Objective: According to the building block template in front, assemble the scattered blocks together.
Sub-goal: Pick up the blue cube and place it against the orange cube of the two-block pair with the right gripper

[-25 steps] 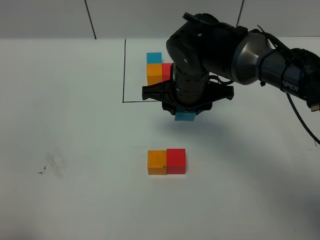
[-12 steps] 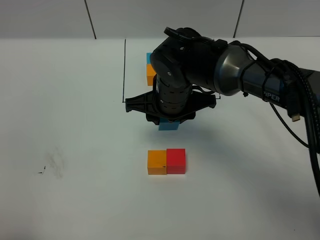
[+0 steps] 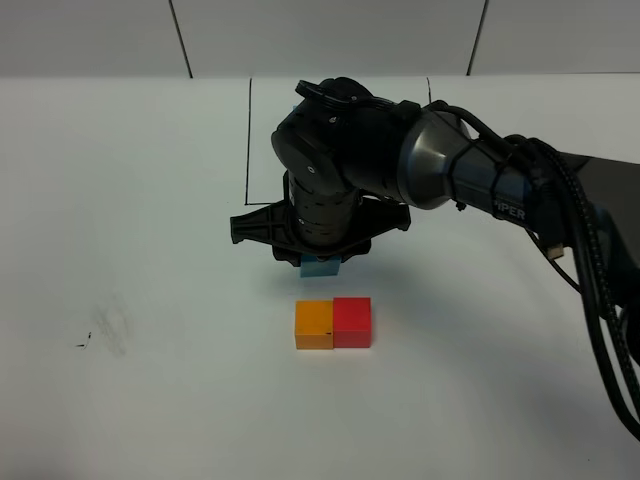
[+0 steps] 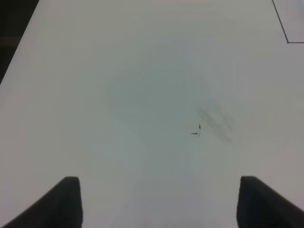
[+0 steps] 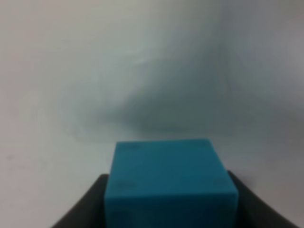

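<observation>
Right gripper [image 3: 320,262] is clamping the sky-blue cube [image 5: 168,183], hovering just behind the orange cube [image 3: 314,325] and red cube [image 3: 352,321], which are touching on the table [image 3: 150,200]; left gripper [image 4: 159,202] is sitting spread, holding nothing

A bare robotics lab bench is showing here: a plain white tabletop [image 3: 120,200] is lying under a black cabled robot arm [image 3: 480,180]. Behind the tabletop, pale wall panels [image 3: 330,35] are standing, and a drawn black rectangle [image 3: 247,140] is marking its surface.
</observation>
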You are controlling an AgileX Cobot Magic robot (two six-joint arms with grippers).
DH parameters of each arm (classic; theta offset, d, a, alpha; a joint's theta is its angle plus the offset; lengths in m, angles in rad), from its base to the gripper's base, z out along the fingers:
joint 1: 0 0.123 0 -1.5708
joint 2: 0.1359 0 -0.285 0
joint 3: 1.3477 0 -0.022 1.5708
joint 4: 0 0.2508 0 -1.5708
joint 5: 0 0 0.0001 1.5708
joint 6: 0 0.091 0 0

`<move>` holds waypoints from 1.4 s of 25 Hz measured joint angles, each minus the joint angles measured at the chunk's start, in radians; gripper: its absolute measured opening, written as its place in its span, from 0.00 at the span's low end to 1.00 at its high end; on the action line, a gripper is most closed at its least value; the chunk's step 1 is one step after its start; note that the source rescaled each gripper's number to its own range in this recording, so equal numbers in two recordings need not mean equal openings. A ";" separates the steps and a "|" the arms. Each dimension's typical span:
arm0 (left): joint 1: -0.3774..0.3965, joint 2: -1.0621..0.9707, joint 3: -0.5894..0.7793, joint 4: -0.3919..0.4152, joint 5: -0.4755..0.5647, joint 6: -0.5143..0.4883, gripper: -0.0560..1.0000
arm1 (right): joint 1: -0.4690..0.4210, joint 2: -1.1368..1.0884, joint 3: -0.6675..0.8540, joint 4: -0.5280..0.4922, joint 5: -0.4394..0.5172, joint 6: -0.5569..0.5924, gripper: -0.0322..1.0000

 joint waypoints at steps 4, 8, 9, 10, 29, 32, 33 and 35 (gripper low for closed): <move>0.000 0.000 0.000 0.000 0.000 0.000 0.70 | 0.009 0.045 -0.071 -0.005 0.058 0.000 0.45; 0.000 0.000 0.000 0.000 0.000 0.000 0.70 | 0.020 0.063 -0.091 -0.006 0.070 0.016 0.45; 0.000 0.000 0.000 0.000 0.000 0.000 0.70 | 0.020 0.067 -0.091 -0.005 0.070 0.024 0.45; 0.000 0.000 0.000 0.000 0.000 0.000 0.70 | 0.020 0.072 -0.091 -0.004 0.070 0.027 0.45; 0.000 0.000 0.000 0.000 0.000 0.000 0.70 | 0.020 0.114 -0.091 -0.034 0.102 0.112 0.45; 0.000 0.000 0.000 0.000 0.000 0.000 0.70 | 0.020 0.115 -0.091 -0.034 0.103 0.112 0.45; 0.000 0.000 0.000 0.000 0.000 0.000 0.70 | 0.020 0.115 -0.091 -0.034 0.103 0.112 0.45; 0.000 0.000 0.000 0.000 0.000 0.000 0.70 | 0.020 0.116 -0.091 -0.033 0.103 0.112 0.45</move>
